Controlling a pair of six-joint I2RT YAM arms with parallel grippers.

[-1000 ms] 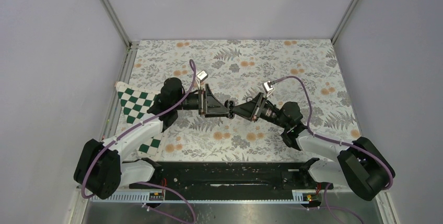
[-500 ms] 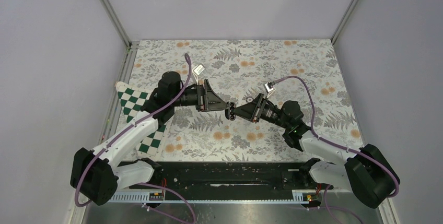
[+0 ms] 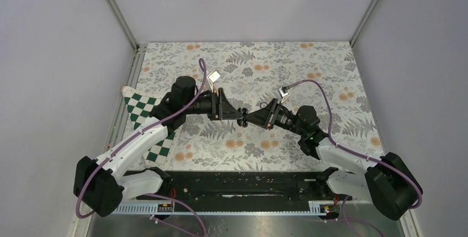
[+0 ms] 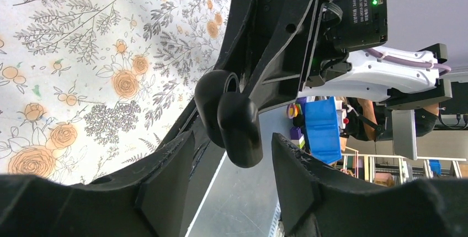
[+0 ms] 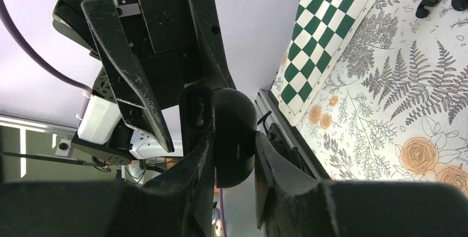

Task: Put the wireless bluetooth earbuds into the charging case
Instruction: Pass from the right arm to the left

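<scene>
The bench (image 3: 331, 71) under me wears a pale cloth printed with grey ferns and orange flowers. A green-and-white checkered mat (image 3: 141, 112) lies at its left edge. Plain lilac walls (image 3: 243, 5) close it in on three sides, with metal posts in the far corners.

My two arms meet over the middle of the bench. My right fingers (image 5: 281, 182) are pinched on the charging case (image 5: 234, 132), one finger flat against each side. The case hangs in the air above the cloth. It looks hinged open, with a hollow half showing beside the rounded one.

My left fingers (image 4: 165, 182) are spread, one on each side of the same case. A gap shows on the side toward the room. On the bench side I cannot tell whether the finger touches the case.

The earbuds (image 5: 425, 6) lie on the cloth just beside the checkered mat's far corner. The two sit close together, well apart from the case and from both sets of fingers.
</scene>
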